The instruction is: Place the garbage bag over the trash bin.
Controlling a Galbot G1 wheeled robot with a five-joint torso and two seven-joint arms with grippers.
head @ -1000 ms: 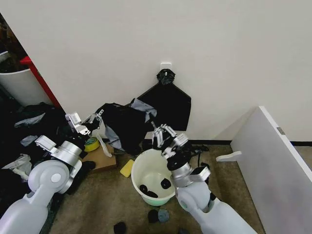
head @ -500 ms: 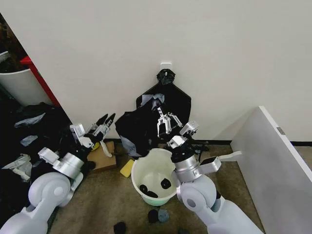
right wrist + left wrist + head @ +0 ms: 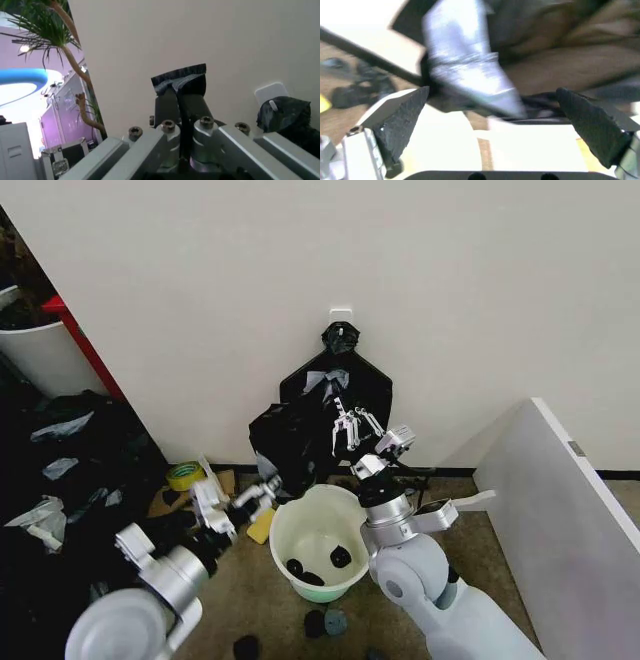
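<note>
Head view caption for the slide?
Right claw holds the bag above the bin; left claw open beside it.

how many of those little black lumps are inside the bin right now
3 show in the trash bin: one black lump at the bottom toward the robot's left, another toward its right, a third between them. The near wall may hide more.

Brown carpet floor (image 3: 500,580) along a white wall.
On it: the trash bin (image 3: 316,540), a yellow sponge (image 3: 260,526), flat cardboard (image 3: 190,495), a tape roll (image 3: 186,476), small dark lumps (image 3: 322,621).
</note>
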